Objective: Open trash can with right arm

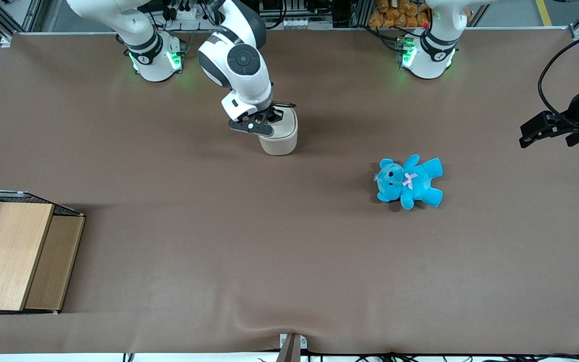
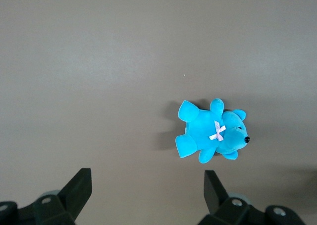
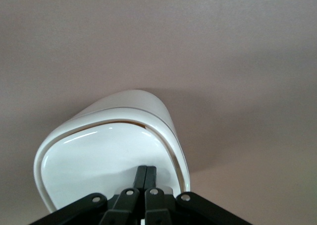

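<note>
The trash can (image 1: pixel 282 138) is a small cream-white bin standing on the brown table, between the two arm bases and nearer the front camera than they are. The right arm's black gripper (image 1: pixel 271 120) is directly over it. In the right wrist view the fingers (image 3: pixel 141 177) are pressed together with nothing between them, and their tips rest on the glossy white lid (image 3: pixel 99 160). A thin tan gap (image 3: pixel 119 124) shows between the lid and the rim of the trash can (image 3: pixel 148 106) at the edge away from the fingertips.
A blue teddy (image 1: pixel 409 181) lies on the table toward the parked arm's end, nearer the front camera than the can; it also shows in the left wrist view (image 2: pixel 210 133). A wooden box with wire mesh (image 1: pixel 15 256) stands at the working arm's end, near the front edge.
</note>
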Robot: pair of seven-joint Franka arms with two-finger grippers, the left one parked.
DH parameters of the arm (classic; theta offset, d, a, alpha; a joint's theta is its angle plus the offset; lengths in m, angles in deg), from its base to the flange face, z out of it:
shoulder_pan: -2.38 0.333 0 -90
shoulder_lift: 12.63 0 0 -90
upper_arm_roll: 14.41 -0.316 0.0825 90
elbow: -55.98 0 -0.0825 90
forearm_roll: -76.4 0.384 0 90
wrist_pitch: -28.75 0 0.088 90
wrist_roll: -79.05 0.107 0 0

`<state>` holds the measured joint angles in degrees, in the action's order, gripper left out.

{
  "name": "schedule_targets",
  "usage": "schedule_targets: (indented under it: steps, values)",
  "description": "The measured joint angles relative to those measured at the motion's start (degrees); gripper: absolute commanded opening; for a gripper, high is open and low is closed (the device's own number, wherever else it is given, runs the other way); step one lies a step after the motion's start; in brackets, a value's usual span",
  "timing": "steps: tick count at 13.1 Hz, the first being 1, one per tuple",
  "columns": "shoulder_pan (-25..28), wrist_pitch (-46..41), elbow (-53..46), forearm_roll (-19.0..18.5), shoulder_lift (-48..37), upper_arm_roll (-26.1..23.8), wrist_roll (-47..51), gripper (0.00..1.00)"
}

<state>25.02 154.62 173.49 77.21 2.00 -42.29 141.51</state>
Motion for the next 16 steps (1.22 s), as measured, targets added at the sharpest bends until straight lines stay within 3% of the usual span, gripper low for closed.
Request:
schedule_targets:
  steps: [4,5,6,11,16]
  values:
    - [-0.12,-9.97,-9.29,2.56,-0.02,0.05,0.5,0.0]
    - [-0.12,-11.65,-11.28,3.27,-0.03,0.05,0.67,0.37]
    - [-0.12,-13.04,-12.87,3.9,-0.02,0.05,1.22,0.99]
    - [-0.71,-18.86,-19.19,4.59,-0.01,0.19,3.57,1.0]
    - [-7.5,-28.32,-26.96,4.56,-0.03,0.55,2.94,1.0]
